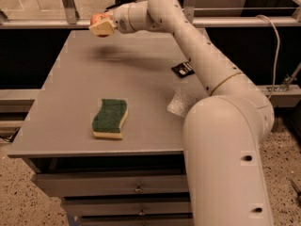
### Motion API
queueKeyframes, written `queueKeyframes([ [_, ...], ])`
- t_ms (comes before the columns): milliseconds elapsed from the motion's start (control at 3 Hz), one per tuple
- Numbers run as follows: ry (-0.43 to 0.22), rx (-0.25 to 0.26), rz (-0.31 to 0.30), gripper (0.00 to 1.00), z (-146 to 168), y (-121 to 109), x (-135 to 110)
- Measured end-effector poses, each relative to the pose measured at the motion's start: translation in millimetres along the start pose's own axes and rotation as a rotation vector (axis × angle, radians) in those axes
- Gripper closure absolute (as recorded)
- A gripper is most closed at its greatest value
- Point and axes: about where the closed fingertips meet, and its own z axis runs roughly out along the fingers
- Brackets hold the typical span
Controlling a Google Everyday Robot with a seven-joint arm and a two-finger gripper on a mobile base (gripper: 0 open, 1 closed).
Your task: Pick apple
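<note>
The apple (96, 18) is a small red round shape with pale patches, held at the tip of my gripper (100, 24) near the far left of the grey table (70, 93). The gripper is shut on the apple and holds it above the table top, with a soft shadow below it. The pale fingers (104, 29) cover most of the apple's lower side. My white arm reaches from the lower right across the table to the far edge.
A green sponge (109, 118) with a yellow underside lies near the table's front left. A small black packet (182, 69) and a clear wrapper (181, 102) lie beside the arm on the right. Drawers sit under the table. A metal rail runs behind it.
</note>
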Motion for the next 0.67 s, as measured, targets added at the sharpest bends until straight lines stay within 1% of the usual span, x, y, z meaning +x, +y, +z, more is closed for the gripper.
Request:
queueKeyframes([
  [333,-0.048,-0.089,-0.02,1.0,-14.9,37.0,-23.2],
  [667,-0.051,-0.098,-0.019,1.0,-11.1,41.4,-23.5],
])
